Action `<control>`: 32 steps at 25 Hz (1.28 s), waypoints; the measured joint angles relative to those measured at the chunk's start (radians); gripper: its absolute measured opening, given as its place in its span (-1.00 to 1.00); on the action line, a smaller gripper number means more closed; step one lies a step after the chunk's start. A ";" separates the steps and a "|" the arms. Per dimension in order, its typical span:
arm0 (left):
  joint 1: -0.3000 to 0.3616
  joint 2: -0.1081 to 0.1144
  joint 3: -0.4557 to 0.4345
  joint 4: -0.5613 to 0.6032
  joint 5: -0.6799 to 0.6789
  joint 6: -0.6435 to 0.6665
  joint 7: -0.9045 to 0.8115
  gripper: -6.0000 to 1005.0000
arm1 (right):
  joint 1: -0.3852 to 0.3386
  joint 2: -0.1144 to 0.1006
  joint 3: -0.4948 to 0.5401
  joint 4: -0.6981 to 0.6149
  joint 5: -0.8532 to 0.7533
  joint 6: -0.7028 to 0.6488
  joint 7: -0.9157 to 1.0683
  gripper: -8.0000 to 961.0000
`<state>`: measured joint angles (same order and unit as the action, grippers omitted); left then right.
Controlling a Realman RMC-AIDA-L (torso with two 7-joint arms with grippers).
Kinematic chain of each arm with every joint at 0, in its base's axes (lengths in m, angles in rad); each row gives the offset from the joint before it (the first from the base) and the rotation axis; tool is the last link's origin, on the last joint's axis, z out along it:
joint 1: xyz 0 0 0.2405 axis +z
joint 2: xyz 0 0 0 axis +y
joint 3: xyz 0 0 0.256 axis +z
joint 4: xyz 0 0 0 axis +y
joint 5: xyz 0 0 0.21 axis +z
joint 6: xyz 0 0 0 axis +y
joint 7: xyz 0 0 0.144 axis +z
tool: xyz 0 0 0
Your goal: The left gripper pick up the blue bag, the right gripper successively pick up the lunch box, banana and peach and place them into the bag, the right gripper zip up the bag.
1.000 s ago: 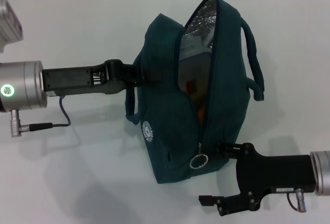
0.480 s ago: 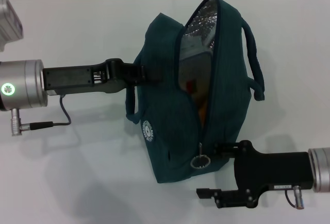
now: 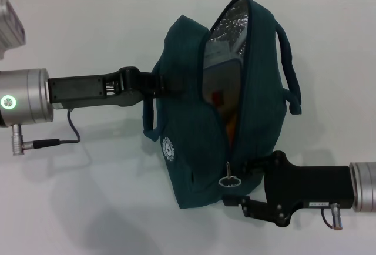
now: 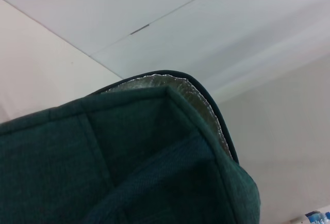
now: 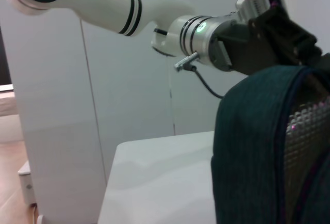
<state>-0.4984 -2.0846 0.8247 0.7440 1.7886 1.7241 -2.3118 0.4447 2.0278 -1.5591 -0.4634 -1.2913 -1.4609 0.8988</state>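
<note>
The blue bag (image 3: 194, 143) lies on the white table with its far end gaping and its silver foil lining (image 3: 232, 26) showing. My left gripper (image 3: 166, 84) is shut on the bag's left side wall. Inside the opening I see the lunch box (image 3: 216, 93) with its red sticker and an orange bit of the banana (image 3: 231, 127). The peach is hidden. The zipper's ring pull (image 3: 229, 180) hangs at the bag's near end. My right gripper (image 3: 239, 183) is open there, with one finger on either side of the pull. The bag's fabric fills the lower left of the left wrist view (image 4: 129, 162).
The white table (image 3: 88, 208) stretches to the left of and in front of the bag. A bag handle (image 3: 290, 73) sticks out to the right. The right wrist view shows the bag (image 5: 247, 146), my left arm (image 5: 206, 30) behind it, and a white wall.
My right gripper has moved left toward the bag's near end, and its fingers have narrowed around the ring pull. The left arm and the bag have stayed still.
</note>
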 joint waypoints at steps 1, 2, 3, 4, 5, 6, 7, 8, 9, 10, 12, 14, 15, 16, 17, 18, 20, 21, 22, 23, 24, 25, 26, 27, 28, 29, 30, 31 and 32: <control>0.001 0.000 0.000 0.000 0.000 0.000 0.000 -0.91 | -0.001 0.000 0.001 0.000 0.003 0.000 0.000 -0.20; 0.002 0.000 0.000 0.000 0.000 0.000 0.000 -0.91 | -0.003 0.000 0.002 0.000 0.006 0.000 0.000 -0.20; 0.002 0.000 0.000 0.000 0.000 0.000 0.000 -0.91 | -0.003 0.000 0.003 0.000 0.008 0.000 0.000 -0.21; 0.002 0.000 0.000 0.000 0.000 0.000 0.000 -0.91 | -0.004 0.000 0.003 0.000 0.010 0.001 0.000 -0.22; 0.002 0.000 0.001 0.000 0.000 0.000 0.000 -0.91 | -0.004 0.000 0.004 0.000 0.011 0.001 0.000 -0.23; 0.002 0.000 0.001 0.000 0.000 0.000 0.000 -0.91 | -0.004 0.000 0.004 0.000 0.011 0.001 0.000 -0.24; 0.002 0.000 0.001 0.000 0.000 0.000 0.000 -0.91 | -0.004 0.000 0.005 0.001 0.011 0.001 0.000 -0.24; 0.002 0.000 0.002 0.000 0.000 0.000 0.000 -0.91 | -0.005 0.000 0.005 0.004 0.012 0.001 0.000 -0.25; 0.002 0.000 0.002 0.000 0.000 0.000 0.000 -0.91 | -0.005 0.000 0.005 0.005 0.012 0.002 0.000 -0.26; 0.002 0.000 0.002 0.000 0.000 0.000 0.000 -0.91 | -0.005 0.000 0.006 0.008 0.012 0.003 0.000 -0.27; 0.001 0.000 0.002 0.000 0.000 0.000 0.000 -0.91 | -0.005 0.000 0.006 0.010 0.013 0.008 0.000 -0.29; 0.001 0.000 0.002 0.000 0.000 0.000 0.000 -0.91 | -0.005 0.000 0.003 0.010 0.013 0.013 0.000 -0.31; 0.001 0.000 0.002 0.000 0.000 0.000 0.000 -0.91 | -0.005 0.000 0.002 0.010 0.013 0.014 0.000 -0.31; 0.001 0.000 0.002 0.000 0.000 0.000 0.000 -0.91 | -0.005 0.000 0.001 0.010 0.013 0.014 0.000 -0.32; 0.001 0.000 0.002 0.000 0.000 0.000 0.000 -0.91 | -0.005 0.000 0.001 0.010 0.014 0.014 0.000 -0.33; 0.001 0.000 0.002 0.000 0.000 0.000 0.000 -0.91 | -0.005 0.000 0.001 0.011 0.014 0.015 0.000 -0.34; 0.000 0.000 0.002 0.000 0.000 0.000 0.000 -0.91 | -0.004 0.000 0.000 0.011 0.014 0.015 0.001 -0.36; -0.001 0.000 0.002 0.000 0.000 0.001 0.000 -0.91 | -0.004 0.000 0.000 0.011 0.014 0.015 0.001 -0.37; -0.001 0.000 0.002 0.000 0.000 0.001 0.000 -0.91 | -0.004 0.000 0.000 0.011 0.014 0.015 0.002 -0.37; -0.002 0.000 0.002 0.000 0.000 0.001 0.000 -0.91 | -0.003 0.000 -0.001 0.011 0.014 0.015 0.002 -0.38; -0.002 0.000 0.002 0.000 0.000 0.001 0.000 -0.91 | -0.003 0.000 -0.001 0.011 0.014 0.015 0.002 -0.39; -0.003 0.000 0.002 0.000 0.000 0.002 0.000 -0.91 | -0.003 0.000 -0.001 0.011 0.014 0.015 0.002 -0.40; -0.003 0.000 0.002 0.000 0.000 0.002 0.000 -0.91 | -0.002 0.000 -0.001 0.011 0.014 0.015 0.001 -0.41; -0.003 0.000 0.002 0.000 0.000 0.002 0.000 -0.91 | -0.001 0.000 -0.001 0.013 0.014 0.015 0.001 -0.42; -0.003 0.000 0.002 0.000 0.000 0.002 0.000 -0.91 | 0.001 0.000 -0.001 0.015 0.014 0.015 0.001 -0.43; -0.003 0.000 0.002 0.000 0.000 0.003 0.000 -0.91 | 0.003 0.000 -0.001 0.018 0.014 0.015 0.001 -0.43; -0.003 0.000 0.002 0.000 0.000 0.003 0.000 -0.91 | 0.005 0.000 -0.001 0.021 0.014 0.015 0.001 -0.44; -0.003 0.000 0.002 0.000 0.000 0.003 0.000 -0.91 | 0.006 0.000 -0.002 0.023 0.014 0.015 0.001 -0.45; -0.003 0.000 0.002 0.000 0.000 0.003 0.000 -0.91 | 0.006 0.000 -0.002 0.024 0.014 0.015 0.002 -0.46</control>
<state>-0.5016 -2.0847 0.8268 0.7440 1.7885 1.7270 -2.3118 0.4510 2.0277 -1.5609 -0.4393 -1.2777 -1.4456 0.9005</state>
